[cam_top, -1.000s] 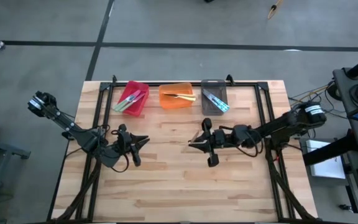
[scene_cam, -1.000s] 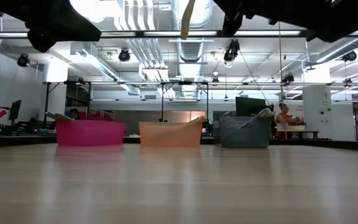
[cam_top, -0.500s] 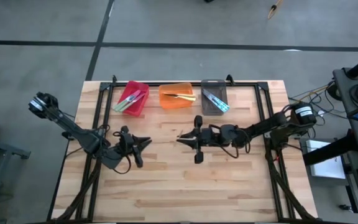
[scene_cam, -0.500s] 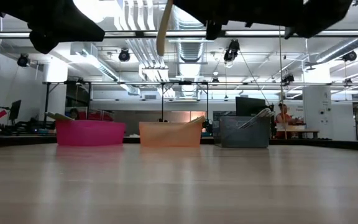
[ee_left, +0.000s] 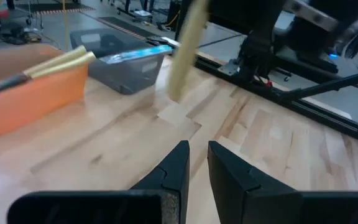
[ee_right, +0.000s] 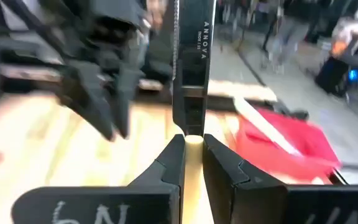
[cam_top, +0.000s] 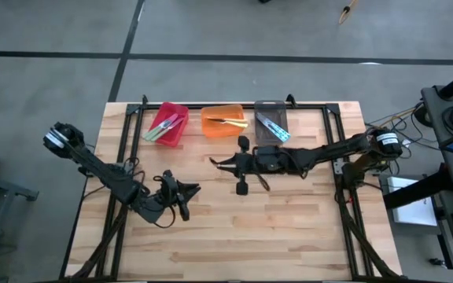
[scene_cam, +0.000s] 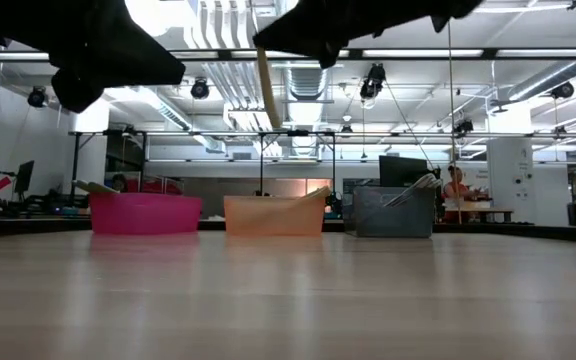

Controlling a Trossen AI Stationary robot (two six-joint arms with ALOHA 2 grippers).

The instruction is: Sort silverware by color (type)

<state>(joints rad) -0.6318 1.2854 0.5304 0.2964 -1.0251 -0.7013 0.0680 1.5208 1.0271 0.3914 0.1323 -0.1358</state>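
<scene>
1. We look down on a pale butcher-block table (cam_top: 289, 228) framed by black rails, standing on a grey concrete floor; the level view shows a workshop behind it, with ceiling ducts, strip lights and a person seated far off.
2. Along the table's far edge we see three bins in a row, red bin (cam_top: 169, 124), orange bin (cam_top: 223, 122) and grey bin (cam_top: 270, 123), each already holding silverware: one bin per handle colour, we judge.
3. Our right gripper (cam_top: 215, 163) reaches across the table's middle, just short of the orange bin, its jaws nipped narrow on a pale yellow knife (ee_right: 192, 68). In the level view the handle hangs down, clear of the wood.
4. We judge the yellow-handled pieces belong in the orange bin, so this carry looks aimed there.
5. Our left gripper (cam_top: 193, 189) waits nearer the front-left, jaws almost together and holding nothing.
</scene>
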